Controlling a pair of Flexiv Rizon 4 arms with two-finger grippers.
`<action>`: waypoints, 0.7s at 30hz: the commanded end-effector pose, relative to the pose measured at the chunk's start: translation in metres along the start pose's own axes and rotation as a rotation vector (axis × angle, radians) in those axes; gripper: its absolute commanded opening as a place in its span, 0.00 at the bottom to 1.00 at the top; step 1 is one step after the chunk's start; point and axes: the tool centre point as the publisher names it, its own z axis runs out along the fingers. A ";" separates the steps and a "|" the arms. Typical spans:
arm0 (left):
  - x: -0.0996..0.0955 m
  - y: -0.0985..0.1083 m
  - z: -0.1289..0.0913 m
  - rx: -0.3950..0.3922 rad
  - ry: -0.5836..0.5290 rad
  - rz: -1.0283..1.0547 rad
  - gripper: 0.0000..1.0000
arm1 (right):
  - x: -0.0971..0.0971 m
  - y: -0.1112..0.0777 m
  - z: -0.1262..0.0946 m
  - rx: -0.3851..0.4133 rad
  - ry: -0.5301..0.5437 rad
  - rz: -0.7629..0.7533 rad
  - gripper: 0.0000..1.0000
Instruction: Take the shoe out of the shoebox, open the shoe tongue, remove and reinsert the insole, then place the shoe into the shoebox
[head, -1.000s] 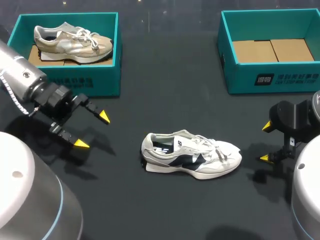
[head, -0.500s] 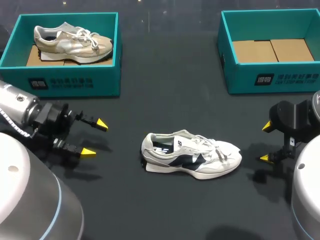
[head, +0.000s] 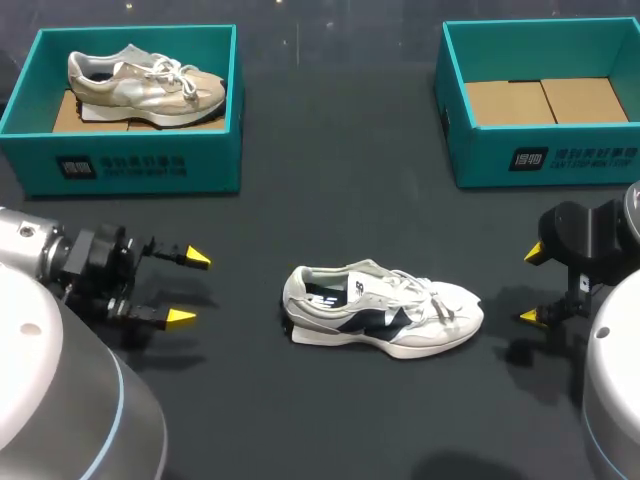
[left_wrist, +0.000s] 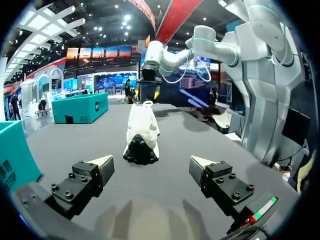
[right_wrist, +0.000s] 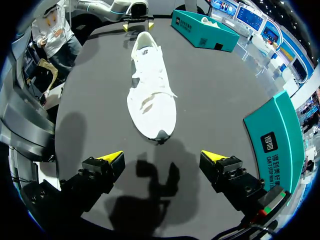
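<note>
A white shoe with navy side panels lies on its sole in the middle of the black table, heel toward my left arm, toe toward my right. My left gripper stands open and empty well to the left of the heel; in its wrist view the shoe's heel sits ahead of the gripper. My right gripper stands open and empty to the right of the toe; in its wrist view the shoe points toe-first at the gripper. The teal shoebox at the back right shows only its cardboard floor.
Another teal shoebox at the back left holds a beige shoe. It shows beyond the white shoe in the right wrist view. Bare black tabletop surrounds the white shoe.
My left arm has drawn back and down toward the near left, and its gripper has turned level with the table, facing the shoe's heel. The right arm and the shoe have stayed still.
</note>
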 end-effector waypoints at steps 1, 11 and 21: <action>-0.007 0.017 0.010 0.026 -0.008 -0.009 1.00 | 0.002 0.000 -0.001 0.003 -0.003 0.000 1.00; -0.016 0.027 0.024 0.005 -0.015 -0.007 1.00 | 0.002 0.000 -0.001 0.003 -0.003 0.000 1.00; -0.015 0.028 0.049 0.007 -0.009 -0.010 1.00 | 0.002 0.000 -0.001 0.003 -0.003 0.000 1.00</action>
